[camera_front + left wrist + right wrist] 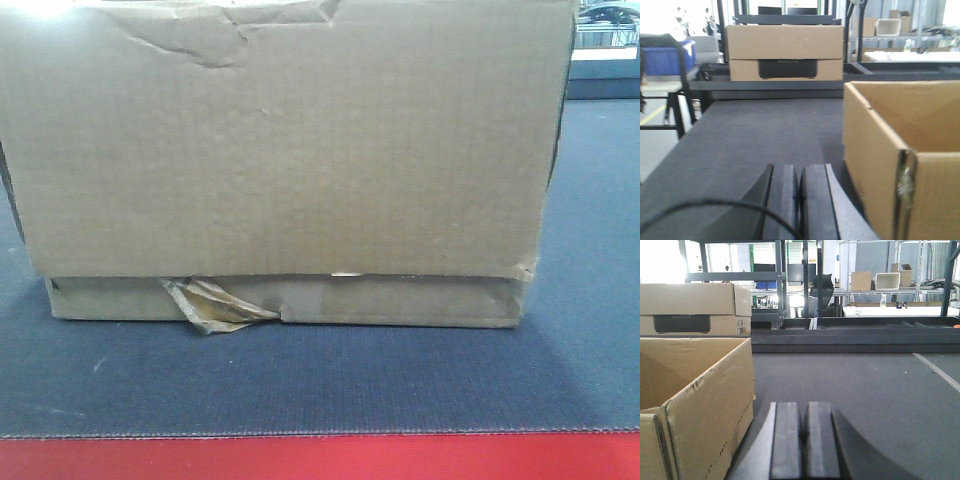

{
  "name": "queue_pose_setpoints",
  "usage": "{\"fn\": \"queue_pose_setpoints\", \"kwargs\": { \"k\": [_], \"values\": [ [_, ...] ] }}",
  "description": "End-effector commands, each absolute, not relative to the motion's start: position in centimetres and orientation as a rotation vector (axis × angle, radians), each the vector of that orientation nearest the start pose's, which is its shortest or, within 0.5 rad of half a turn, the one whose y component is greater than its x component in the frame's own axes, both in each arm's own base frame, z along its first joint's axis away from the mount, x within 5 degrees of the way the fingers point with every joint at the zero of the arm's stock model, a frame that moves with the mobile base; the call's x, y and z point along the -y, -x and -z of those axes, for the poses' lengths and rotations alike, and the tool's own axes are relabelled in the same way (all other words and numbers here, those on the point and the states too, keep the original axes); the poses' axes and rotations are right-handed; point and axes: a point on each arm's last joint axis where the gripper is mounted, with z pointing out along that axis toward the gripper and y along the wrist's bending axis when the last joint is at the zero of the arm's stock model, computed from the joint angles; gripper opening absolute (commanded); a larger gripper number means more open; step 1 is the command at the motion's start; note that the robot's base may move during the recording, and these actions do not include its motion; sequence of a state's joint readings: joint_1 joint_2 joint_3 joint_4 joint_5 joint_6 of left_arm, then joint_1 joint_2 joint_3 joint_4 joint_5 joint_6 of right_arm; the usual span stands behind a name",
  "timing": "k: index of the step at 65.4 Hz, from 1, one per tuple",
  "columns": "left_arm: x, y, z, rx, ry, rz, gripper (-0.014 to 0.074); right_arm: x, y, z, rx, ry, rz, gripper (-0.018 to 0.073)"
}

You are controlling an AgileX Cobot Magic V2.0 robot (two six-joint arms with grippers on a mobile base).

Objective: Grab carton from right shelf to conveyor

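The carton (290, 170), a large brown cardboard box with a creased top edge and a wad of yellowish tape (215, 305) low on its front, rests on the dark grey conveyor (300, 385), just behind the red front edge (320, 458). Its top is open in both wrist views. My left gripper (799, 170) is shut with nothing in it, low over the belt close beside the left wall of the carton (900, 150). My right gripper (803, 407) is also shut and empty, close beside the right wall of the carton (700, 390). The right shelf is out of view.
A second brown box (785, 52) with a black label stands past the far end of the belt, seen again as the box (690, 307) in the right wrist view. Blue bins (665, 57) sit far left. Dark racks and white tables (900, 310) stand behind.
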State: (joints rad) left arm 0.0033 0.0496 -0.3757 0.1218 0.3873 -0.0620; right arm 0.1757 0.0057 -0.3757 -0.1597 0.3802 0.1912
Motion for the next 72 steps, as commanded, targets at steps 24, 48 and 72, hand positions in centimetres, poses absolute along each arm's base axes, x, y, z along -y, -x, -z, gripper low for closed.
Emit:
{"fn": "queue_pose_setpoints", "kwargs": {
  "k": [24,48,72],
  "values": [
    [-0.3,-5.6,-21.5,-1.465,0.030,-0.067,0.0014,0.1,-2.3,-30.2,-1.463,0.059,-0.116,-0.0057],
    [-0.4,-5.6,-21.3,-1.489,0.033,-0.065,0.0014,0.1,-2.3,-30.2,-1.463,0.059,-0.116,-0.0057],
    [-0.4,-5.6,-21.3,-1.489,0.033,-0.065,0.0014,0.1,-2.3,-30.2,-1.463,0.059,-0.116,-0.0057]
  ]
}}
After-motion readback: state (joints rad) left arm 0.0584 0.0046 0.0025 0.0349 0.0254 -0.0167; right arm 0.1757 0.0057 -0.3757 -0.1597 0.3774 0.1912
